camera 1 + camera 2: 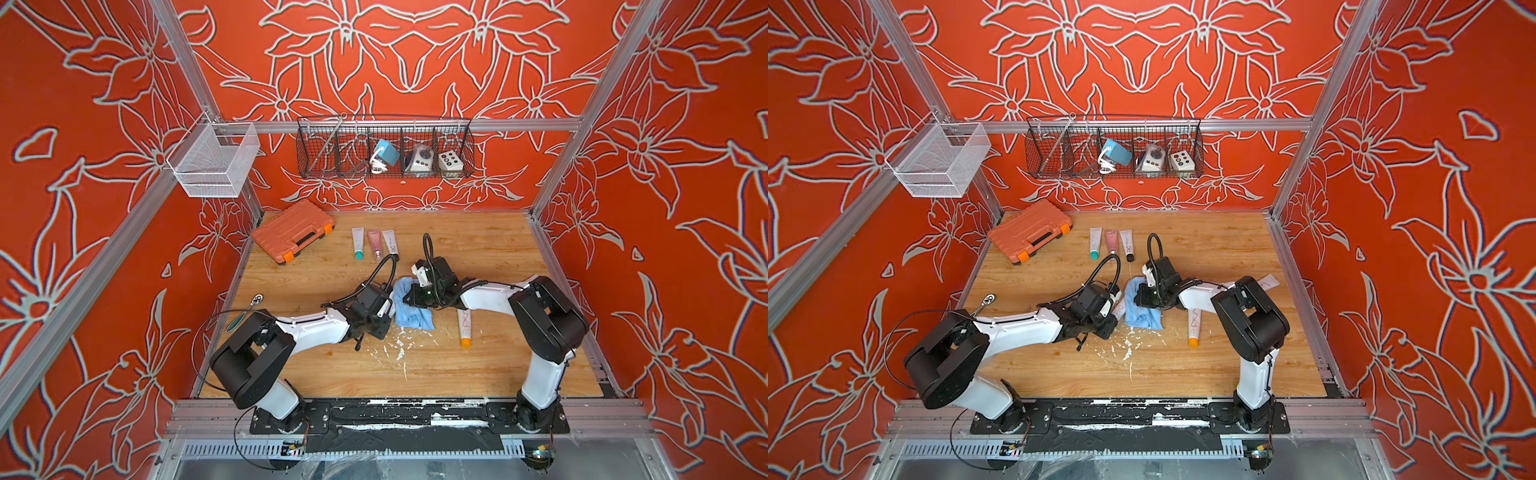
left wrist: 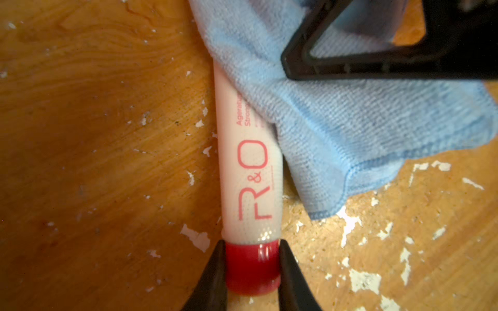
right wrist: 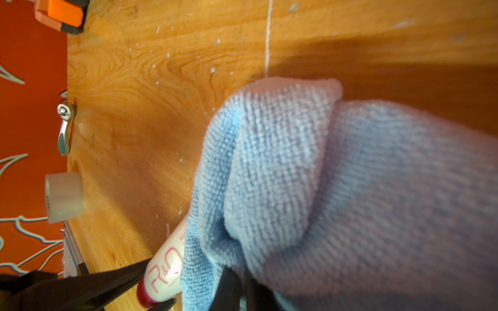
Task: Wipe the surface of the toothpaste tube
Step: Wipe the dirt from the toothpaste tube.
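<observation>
Clamping hard on the red cap (image 2: 252,269) of the toothpaste tube (image 2: 250,175), the left tool (image 2: 252,243) has both black fingers squeezed against either side of the cap, so it's closed right up on that end of the tube. The tube is white with red "R&O" lettering and lies low along the worktop (image 1: 478,249) near its middle, between the two arms. The right tool (image 3: 239,277) is pinched tight on a bunch of blue microfiber cloth (image 2: 350,121). That cloth is draped over the end of the tube away from the cap, while the lettered stretch next to the cap is bare. The wood around there has a scatter of white flecks (image 1: 399,345). Just beside the right arm an orange-capped tube (image 1: 464,328) lies on its own. Further back three more lie side by side: a teal-capped tube (image 1: 358,243), a pink tube (image 1: 375,244) and a black-capped tube (image 1: 390,241). To their left sits an orange tool case (image 1: 293,230), and a ratchet wrench (image 1: 251,303) lies at the worktop's left edge. A black wire basket (image 1: 316,162) with a few small gadgets hangs on the back rail, and a white mesh basket (image 1: 208,170) hangs at the left corner.
</observation>
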You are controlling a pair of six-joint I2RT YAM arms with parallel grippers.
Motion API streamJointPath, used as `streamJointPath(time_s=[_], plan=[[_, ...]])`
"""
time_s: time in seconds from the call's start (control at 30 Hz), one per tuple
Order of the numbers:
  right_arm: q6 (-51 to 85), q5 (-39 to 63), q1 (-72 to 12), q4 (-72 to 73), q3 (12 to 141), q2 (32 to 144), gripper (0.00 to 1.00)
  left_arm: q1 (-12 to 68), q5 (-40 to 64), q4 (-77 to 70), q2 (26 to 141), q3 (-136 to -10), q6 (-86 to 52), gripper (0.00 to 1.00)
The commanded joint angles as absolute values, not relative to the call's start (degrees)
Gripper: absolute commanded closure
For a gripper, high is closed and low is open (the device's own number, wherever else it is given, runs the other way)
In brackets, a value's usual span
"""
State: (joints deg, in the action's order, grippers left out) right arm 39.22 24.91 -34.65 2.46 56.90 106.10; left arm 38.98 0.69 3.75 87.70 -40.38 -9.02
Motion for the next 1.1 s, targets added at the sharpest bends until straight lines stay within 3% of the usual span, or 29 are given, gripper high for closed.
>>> streamJointPath(time_s=[0.0,0.6,1.07], plan=[[36.68,20.99,-33.19,-1.67,59.11,108.52,1.0,39.02,2.86,2.36,86.99,-40.45,-8.51,0.86],[33.44,23.72,-31.22,-3.66,64.34,107.58,1.0,39.02,3.62,2.15,87.1,-40.48,-8.48,0.86],[35.09,27.6,-37.05,2.51,58.98,108.97,1.0,39.02,3.82,2.28,87.34,-40.54,-8.44,0.86]])
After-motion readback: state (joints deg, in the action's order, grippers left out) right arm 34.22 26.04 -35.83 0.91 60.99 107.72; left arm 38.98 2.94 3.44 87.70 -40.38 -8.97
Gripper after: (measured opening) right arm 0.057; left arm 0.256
